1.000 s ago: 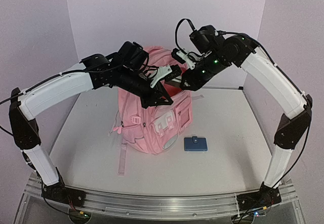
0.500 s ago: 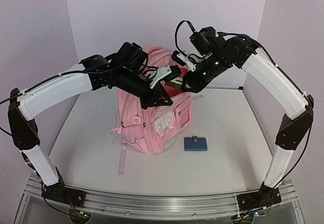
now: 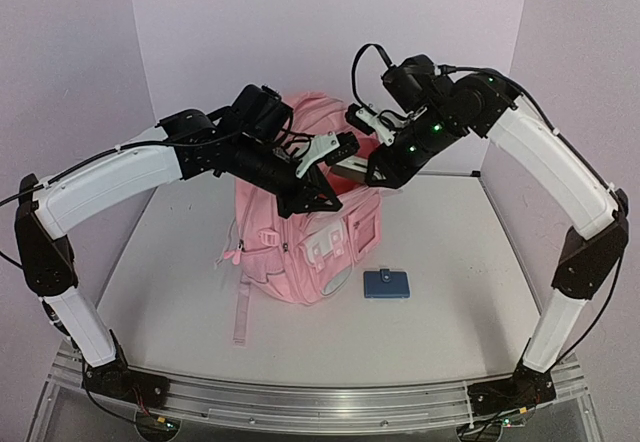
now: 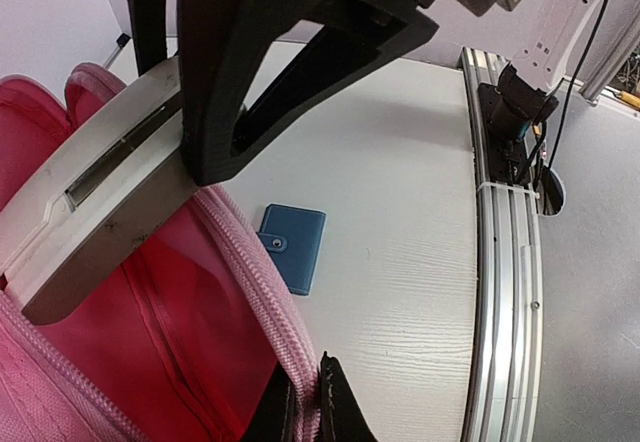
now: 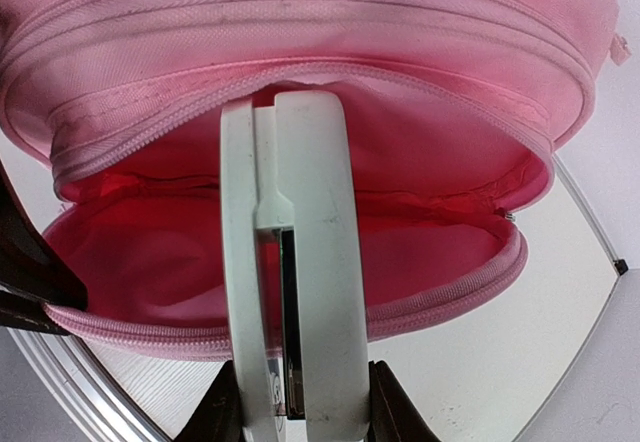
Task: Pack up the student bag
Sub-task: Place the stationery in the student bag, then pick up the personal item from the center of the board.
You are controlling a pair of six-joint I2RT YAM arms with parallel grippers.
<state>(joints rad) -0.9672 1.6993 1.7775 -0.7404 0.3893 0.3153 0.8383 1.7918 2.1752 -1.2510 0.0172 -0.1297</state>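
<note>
Pink backpack (image 3: 270,262), unzipped, deeper pink inside
left gripper (image 4: 305,407) pinches its zipped edge, right gripper (image 5: 300,407) clamps a white object (image 5: 290,212)

A white wood-grained flat table (image 3: 450,252) is bordered at its near edge by an aluminium rail (image 3: 330,400). A large pink fabric backpack (image 3: 300,257) is stood upright on it. A small blue rectangular snap wallet (image 3: 388,284) is laid flat near the backpack, not touching it.

We arch our left arm (image 3: 110,177) and right arm (image 3: 545,157) up and inward, wrists close together. Our left gripper (image 4: 308,407) pinches the bag (image 4: 240,252) rim; our right gripper (image 5: 300,407) clamps a white object (image 5: 300,212).
</note>
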